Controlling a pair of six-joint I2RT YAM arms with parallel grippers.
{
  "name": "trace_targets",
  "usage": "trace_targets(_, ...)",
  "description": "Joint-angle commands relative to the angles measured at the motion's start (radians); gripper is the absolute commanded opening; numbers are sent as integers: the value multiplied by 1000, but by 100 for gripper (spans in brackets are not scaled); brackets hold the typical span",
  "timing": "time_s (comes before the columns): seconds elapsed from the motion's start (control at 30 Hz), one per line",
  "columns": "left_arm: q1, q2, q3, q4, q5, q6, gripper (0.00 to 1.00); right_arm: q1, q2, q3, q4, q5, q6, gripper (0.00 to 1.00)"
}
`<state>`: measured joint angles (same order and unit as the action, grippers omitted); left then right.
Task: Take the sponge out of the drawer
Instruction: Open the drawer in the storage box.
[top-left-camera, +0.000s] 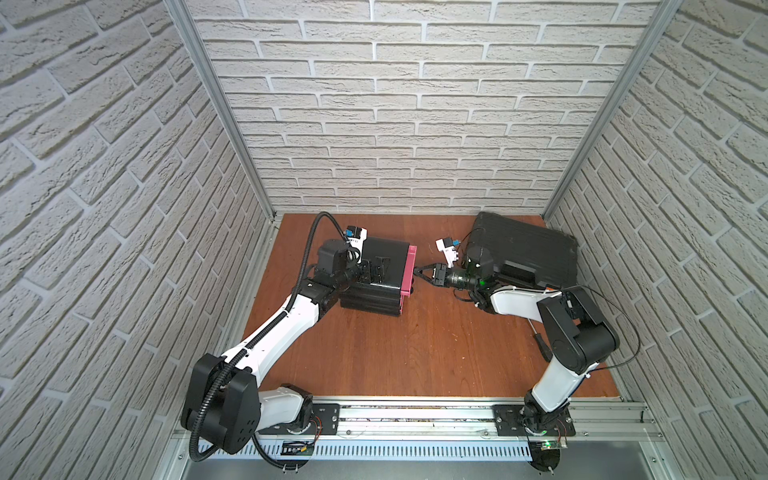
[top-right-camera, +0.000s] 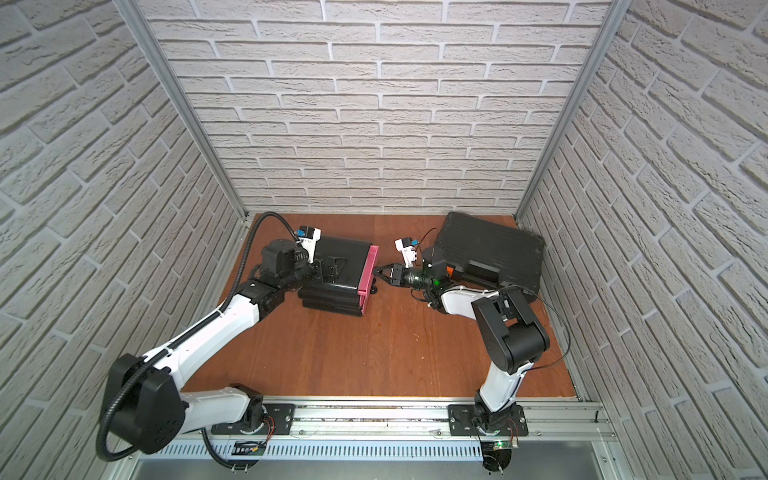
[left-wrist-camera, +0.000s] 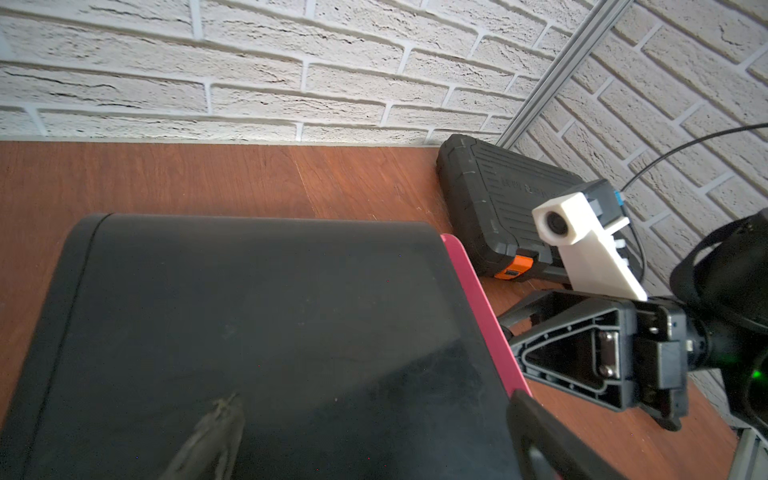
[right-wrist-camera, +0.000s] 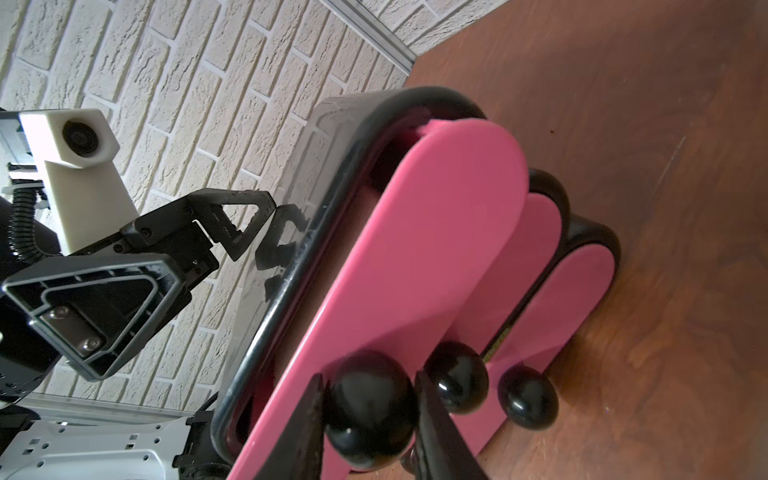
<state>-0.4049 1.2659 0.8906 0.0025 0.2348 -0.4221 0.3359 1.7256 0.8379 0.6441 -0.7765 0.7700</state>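
A dull brownish strip shows in the top drawer's gap; I take it to be the sponge inside the drawer unit (top-left-camera: 392, 253), whose interiors are mostly hidden from me. The unit is a glossy black plastic housing with rounded corners, standing on the left half of the table, with three pink fronts facing the right arm. Each front is smooth with rounded ends and carries a shiny black ball knob. The top drawer (right-wrist-camera: 436, 232) shows a dark gap against the housing rim. The right gripper (right-wrist-camera: 369, 376) reaches in level, its matte black fingers (right-wrist-camera: 309, 432) clenched against both sides of the top knob (right-wrist-camera: 370, 409). The lower knobs (right-wrist-camera: 457, 376) (right-wrist-camera: 528, 397) stand untouched. The left gripper (top-left-camera: 380, 268) sits over the housing's top with its fingers spread wide and released, holding nothing. One fingertip (right-wrist-camera: 257, 216) meets its own reflection on the polished top; I cannot tell whether it touches. Behind the right arm, near the far right corner, lies a ribbed dark hard-plastic case (top-left-camera: 528, 245) with an orange latch (left-wrist-camera: 515, 266). The table (top-left-camera: 415, 353) is reddish-brown wood-grain board. The walls (top-left-camera: 395, 104) are white, rough brick-pattern relief.
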Motion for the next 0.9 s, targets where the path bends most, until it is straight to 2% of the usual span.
trace_targets(0.0,14,-2,-28,-22,-10,-13,98,-8,-53,-22,-29,17,-52,14)
trace_targets(0.4,40,-20,-58,-13,-6,-29,98,-69,-138,-99,-89,44,-85,13)
trace_targets(0.87,49,-17,-65,0,2,-35,98,-97,-211,-98,-254,95,-162,13)
